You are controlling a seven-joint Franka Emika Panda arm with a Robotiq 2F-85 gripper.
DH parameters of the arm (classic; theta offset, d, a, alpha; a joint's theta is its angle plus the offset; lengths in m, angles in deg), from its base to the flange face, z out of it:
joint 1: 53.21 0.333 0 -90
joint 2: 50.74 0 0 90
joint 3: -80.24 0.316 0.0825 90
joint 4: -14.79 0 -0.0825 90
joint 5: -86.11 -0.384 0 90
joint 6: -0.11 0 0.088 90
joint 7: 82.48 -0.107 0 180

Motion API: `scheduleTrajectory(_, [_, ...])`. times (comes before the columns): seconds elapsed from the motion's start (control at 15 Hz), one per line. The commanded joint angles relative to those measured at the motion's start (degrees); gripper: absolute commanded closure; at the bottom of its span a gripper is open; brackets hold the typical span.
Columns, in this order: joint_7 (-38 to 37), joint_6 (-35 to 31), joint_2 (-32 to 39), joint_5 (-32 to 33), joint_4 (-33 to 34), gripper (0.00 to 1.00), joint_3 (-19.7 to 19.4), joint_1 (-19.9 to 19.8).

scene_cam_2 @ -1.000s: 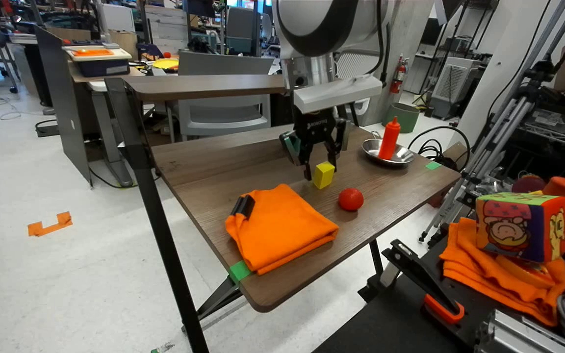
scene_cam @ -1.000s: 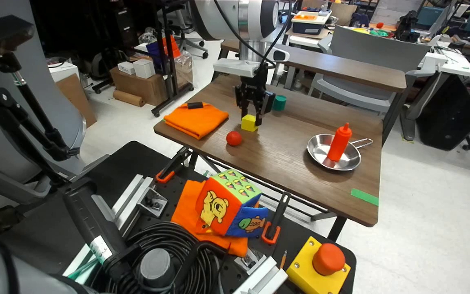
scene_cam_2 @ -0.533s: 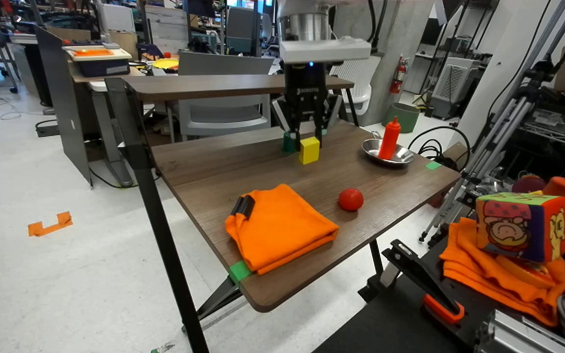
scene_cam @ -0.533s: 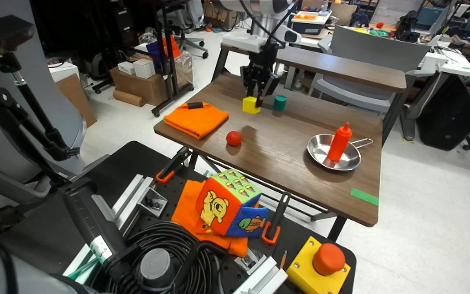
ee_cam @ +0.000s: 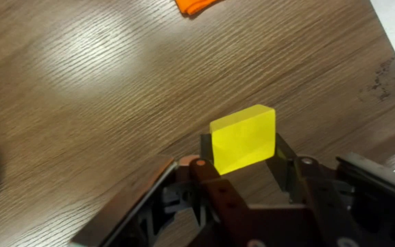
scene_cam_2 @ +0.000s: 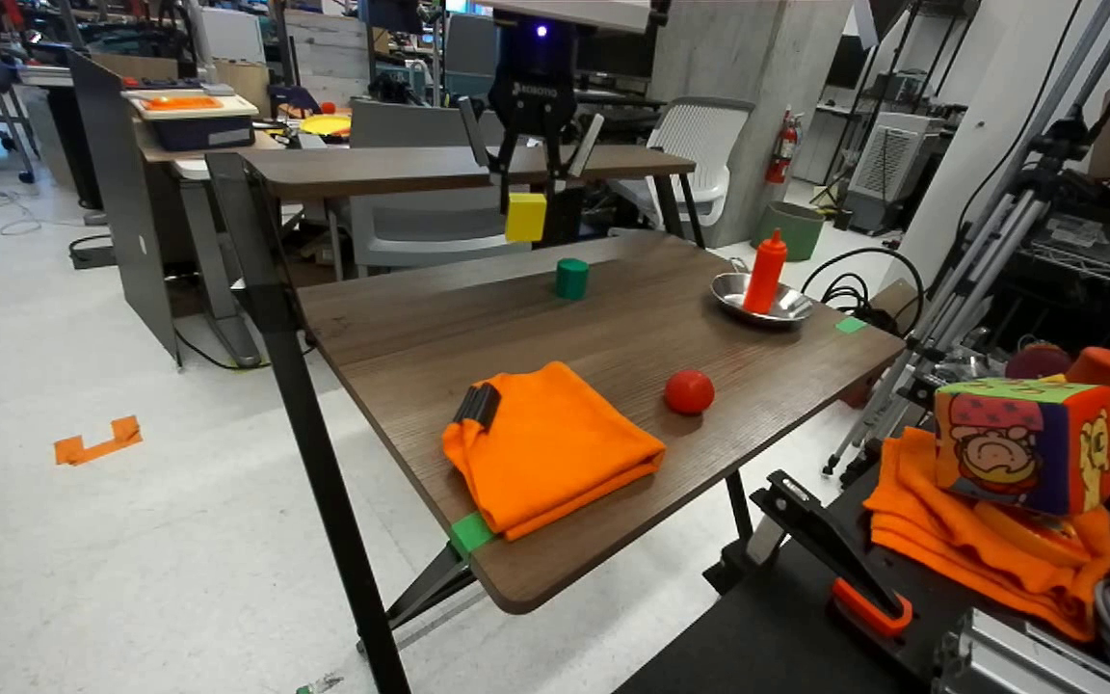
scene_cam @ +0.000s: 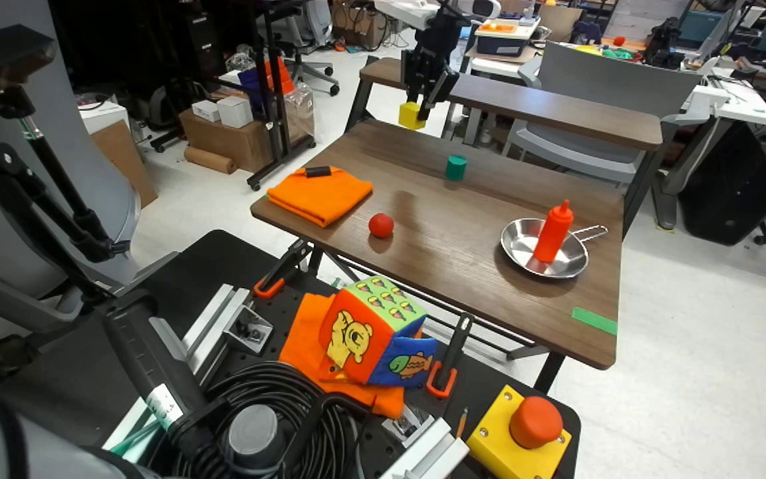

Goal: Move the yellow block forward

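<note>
The yellow block (scene_cam: 411,116) is a small plain cube held in the air above the wooden table (scene_cam: 489,199). It also shows in an exterior view (scene_cam_2: 525,218) and in the wrist view (ee_cam: 243,140). My gripper (ee_cam: 242,145) is shut on it, with one dark finger against each side. In an exterior view the gripper (scene_cam_2: 530,198) points down, with the block at its fingertips, near the table's far edge and in front of the raised shelf. The block's side faces are partly hidden by the fingers.
A green cylinder (scene_cam_2: 571,279) stands on the table below. A red ball (scene_cam_2: 689,392), a folded orange cloth (scene_cam_2: 555,453) and a metal pan (scene_cam: 522,233) with a red bottle (scene_cam: 554,233) also rest there. A raised wooden shelf (scene_cam: 556,110) runs along the table's far side.
My gripper has carried the yellow block up from near the tabletop by the red ball and back toward the raised shelf. The green cylinder now shows fully. The other objects have not moved.
</note>
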Motion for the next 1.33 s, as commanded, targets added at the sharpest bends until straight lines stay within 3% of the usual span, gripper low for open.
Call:
scheduleTrajectory(0.0, [-2.9,2.9,9.2,-0.4,11.2,0.82,0.6,0.8])
scheduleTrajectory(0.47, [-3.2,5.5,18.5,-0.1,19.8,0.82,1.2,1.8])
scheduleTrajectory(0.53, [-3.4,6.1,19.1,0.0,20.5,0.77,1.1,1.9])
scheduleTrajectory(0.6, [-3.4,6.5,19.4,0.0,21.1,0.32,1.2,1.9])
scheduleTrajectory(0.73, [-3.0,8.4,18.5,-0.3,21.3,0.24,1.6,1.9])
scheduleTrajectory(0.93, [1.1,7.0,10.6,-1.6,13.4,0.02,3.4,0.8])
scheduleTrajectory(1.13, [4.1,3.7,2.1,-5.1,4.6,0.0,5.5,-2.5])
scheduleTrajectory(1.27, [5.4,9.1,-1.7,-9.2,1.1,0.0,5.9,-5.7])
